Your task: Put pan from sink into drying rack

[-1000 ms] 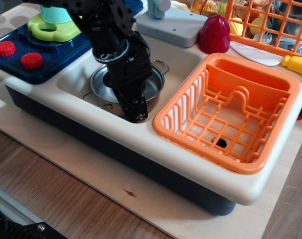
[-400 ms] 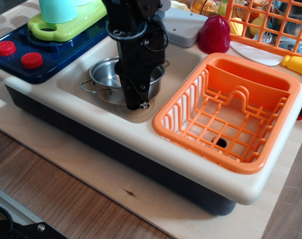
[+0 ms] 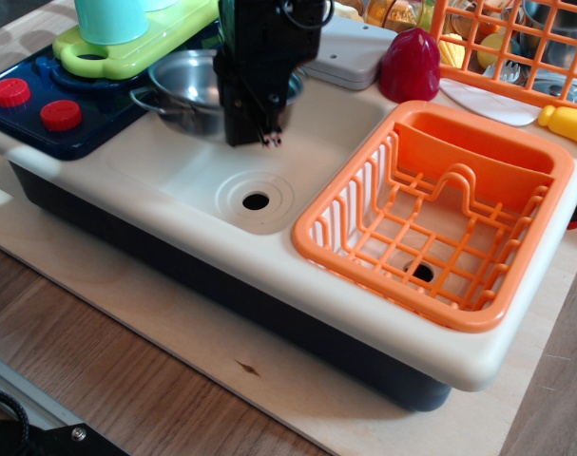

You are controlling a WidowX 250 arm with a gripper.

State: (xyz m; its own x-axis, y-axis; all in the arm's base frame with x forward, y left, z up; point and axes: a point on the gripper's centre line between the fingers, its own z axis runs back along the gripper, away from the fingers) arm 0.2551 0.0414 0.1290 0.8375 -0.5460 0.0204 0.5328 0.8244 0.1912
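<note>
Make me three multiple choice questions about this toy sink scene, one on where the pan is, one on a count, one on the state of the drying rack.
1. Where is the pan?
A. Flat on the sink floor
B. Lifted above the sink, held by the gripper
C. Inside the drying rack

2. How many red knobs are on the blue stove?
A. One
B. Two
C. Four

3. What is in the drying rack?
A. The pan
B. A cup
C. Nothing

Answers: 1 B, the pan hangs at the gripper and the drain shows bare. 2 B, two knobs sit side by side. 3 C, only bare slats show.
</note>
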